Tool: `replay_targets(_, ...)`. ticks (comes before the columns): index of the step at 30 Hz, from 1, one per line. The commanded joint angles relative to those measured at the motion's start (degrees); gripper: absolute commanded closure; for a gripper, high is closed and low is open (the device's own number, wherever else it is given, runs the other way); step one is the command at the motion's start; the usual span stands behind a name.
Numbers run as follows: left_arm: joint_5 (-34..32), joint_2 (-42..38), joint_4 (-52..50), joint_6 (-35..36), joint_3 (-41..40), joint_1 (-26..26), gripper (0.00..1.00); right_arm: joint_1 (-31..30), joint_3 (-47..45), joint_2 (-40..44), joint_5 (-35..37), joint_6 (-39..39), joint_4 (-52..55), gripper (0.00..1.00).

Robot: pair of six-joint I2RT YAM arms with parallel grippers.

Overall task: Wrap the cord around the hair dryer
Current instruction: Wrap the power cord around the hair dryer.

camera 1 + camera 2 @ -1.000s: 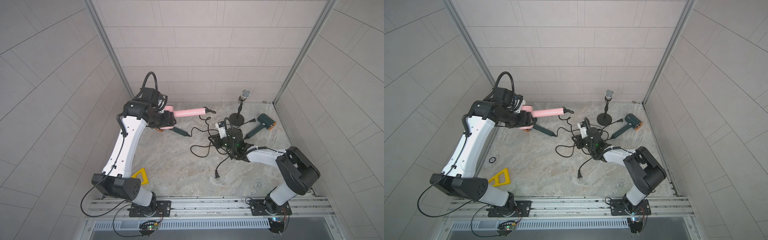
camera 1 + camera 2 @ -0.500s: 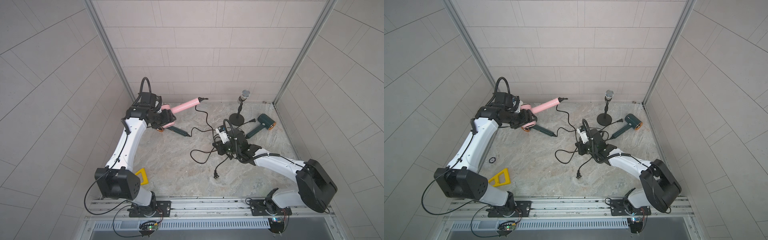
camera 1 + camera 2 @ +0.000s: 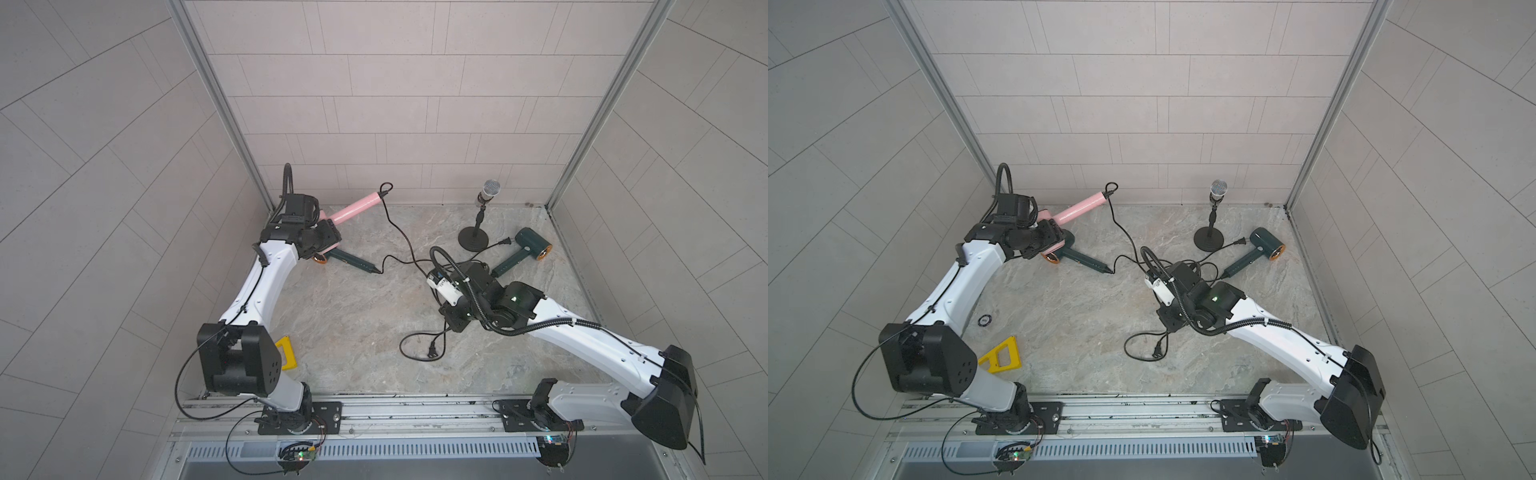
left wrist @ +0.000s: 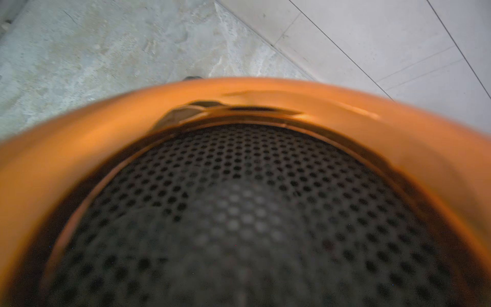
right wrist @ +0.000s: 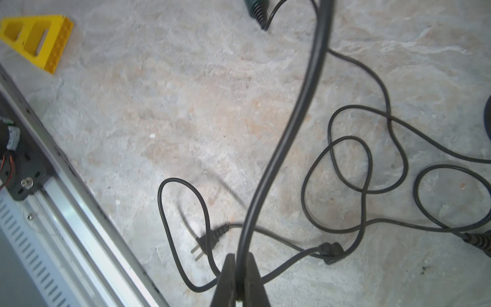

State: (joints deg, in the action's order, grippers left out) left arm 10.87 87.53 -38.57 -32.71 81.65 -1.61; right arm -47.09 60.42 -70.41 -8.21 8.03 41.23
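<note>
The pink hair dryer is held off the table at the far left, its handle slanting up toward the back wall. My left gripper is shut on its head. An orange-rimmed black mesh fills the left wrist view and hides the fingers. The black cord leaves the handle's end and hangs down toward the middle. My right gripper is shut on the cord, which rises taut from the jaws. The cord's tail loops on the table, ending in a plug.
Two dark green hair dryers lie on the table, one under my left wrist, one at the far right, their thin cords tangled mid-table. A microphone stand stands at the back. A yellow block and black ring lie near left.
My left arm has swung the pink dryer's handle from level to slanting upward. My right gripper has closed on the cord and drawn back toward the front edge.
</note>
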Motion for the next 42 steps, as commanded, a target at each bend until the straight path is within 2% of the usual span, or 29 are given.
replay_targets(1,-7.16,0.71,9.22,-4.37,2.2,1.86,1.0,-4.21,1.46,1.52,3.29,-2.26,14.3,1.0)
replay_targets(6,-14.32,2.2,8.77,-2.17,3.91,2.03,1.0,-9.57,5.73,0.84,7.27,-4.28,20.41,1.0)
replay_targets(9,-17.7,2.9,8.77,-1.1,4.26,2.38,1.0,-10.64,9.57,-0.4,10.59,-6.46,24.12,1.0)
replay_targets(12,-16.76,2.93,8.26,1.95,4.85,1.44,1.0,-10.65,13.01,-2.04,14.19,-10.01,25.74,1.0)
replay_targets(18,-16.35,0.56,6.56,11.87,3.43,-4.59,1.0,-10.24,23.19,-8.68,21.84,-19.33,26.67,1.0)
replay_targets(22,-16.68,-0.27,4.96,16.72,1.86,-8.46,1.0,-7.84,29.49,-11.67,22.26,-24.54,24.36,1.0)
replay_targets(27,-12.17,0.27,4.4,18.83,-0.46,-10.63,1.0,-3.96,34.81,-14.25,19.53,-28.59,19.15,1.0)
replay_targets(34,-9.44,0.84,1.45,23.19,-3.43,-12.39,1.0,6.99,38.87,-18.48,19.37,-31.04,12.24,1.0)
replay_targets(37,-5.03,0.8,0.18,25.77,-3.89,-12.54,1.0,11.48,40.67,-20.88,15.39,-30.41,10.72,1.0)
replay_targets(42,8.68,2.0,-4.19,30.51,-2.87,-12.64,1.0,16.18,41.31,-24.33,10.53,-30.26,8.55,1.0)
